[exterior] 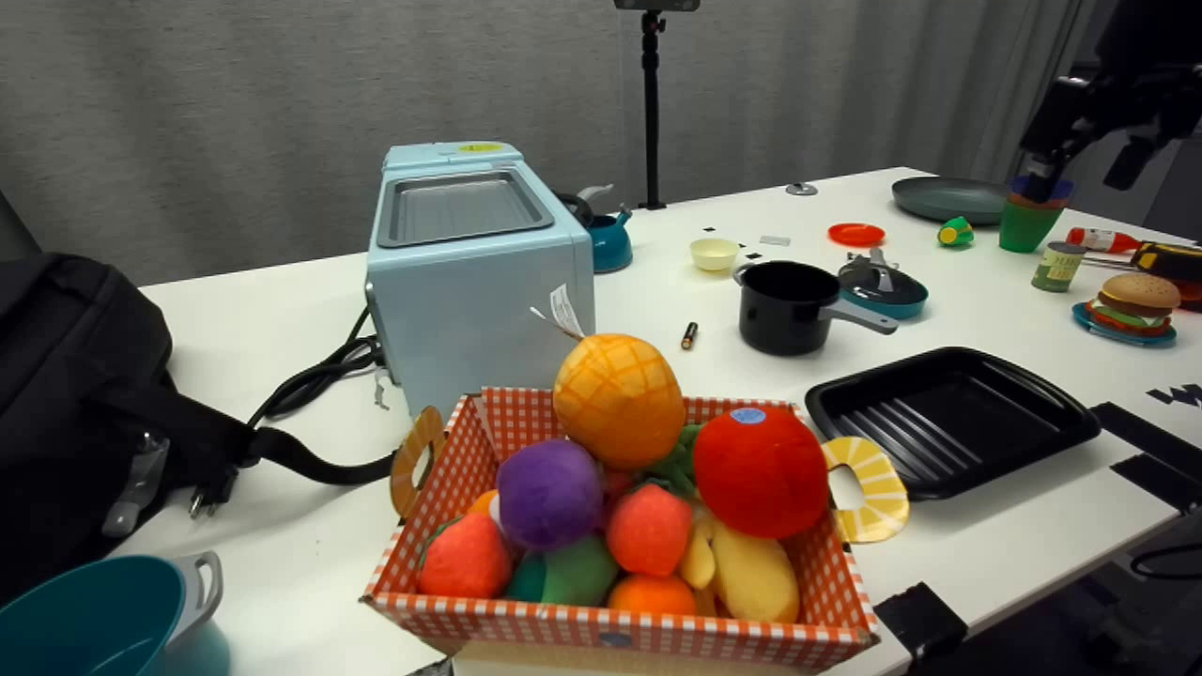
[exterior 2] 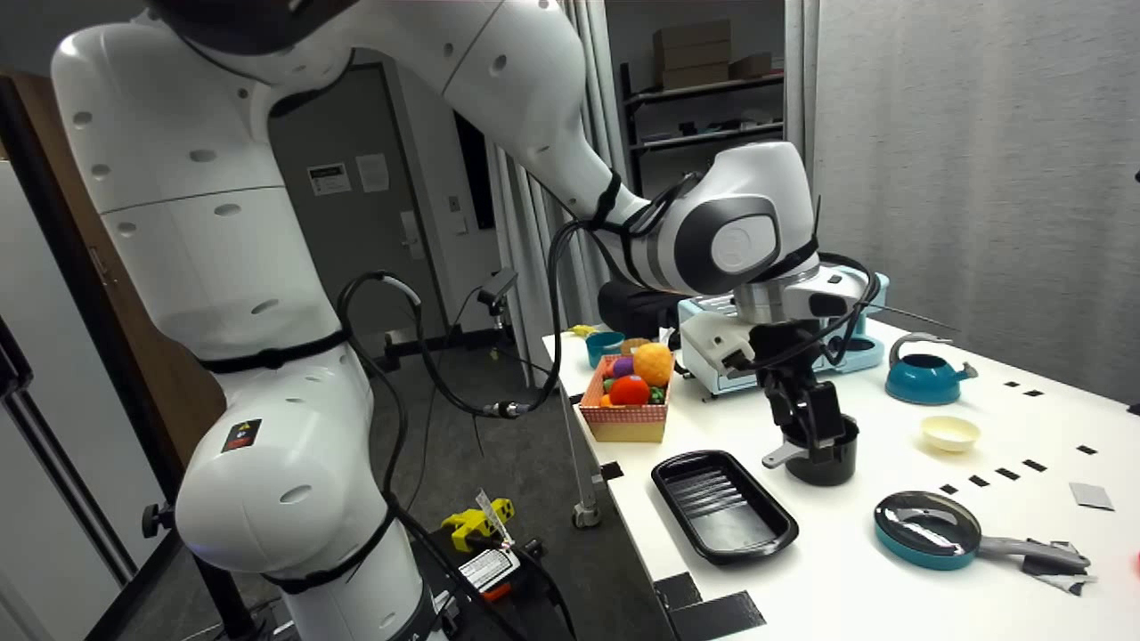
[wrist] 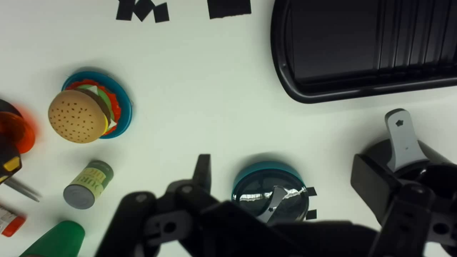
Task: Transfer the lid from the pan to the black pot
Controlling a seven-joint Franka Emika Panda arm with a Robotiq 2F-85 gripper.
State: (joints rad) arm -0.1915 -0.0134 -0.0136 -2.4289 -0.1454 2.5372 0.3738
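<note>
1. The fingers [wrist: 373, 187] stand wide apart, raised over the white bench [wrist: 200, 107].
2. The lid [wrist: 266, 191], dark and shiny with a grey grip, looks to be sitting on the teal pan [wrist: 266, 165]; in the wrist view both show between the fingers, partly hidden below.
3. The black pot [exterior: 787, 314] is open at the top. In the wrist view the finger on the right covers part of it; its grey handle [wrist: 403, 139] points toward the black tray [wrist: 332, 46], beyond the fingers.
4. Left of the fingers in the wrist view, a can [wrist: 88, 184] has a green-yellow label with big slanted letters; I cannot make out the word.
5. Farther left, a red-capped bottle [wrist: 10, 221] carries a white label, its print too small to read.
6. Also left of the fingers are a burger [wrist: 78, 116] on a blue plate [wrist: 124, 121] and a green cup [wrist: 59, 241].
7. In an exterior view, well away from the fingers, the blue oven [exterior: 479, 310] bears a yellow sticker [exterior: 481, 147], and a toy tomato [exterior: 762, 483] a blue one; neither is legible.
8. In an exterior view the fingers block sight of part of the pot's rim [exterior 2: 850, 427].
</note>
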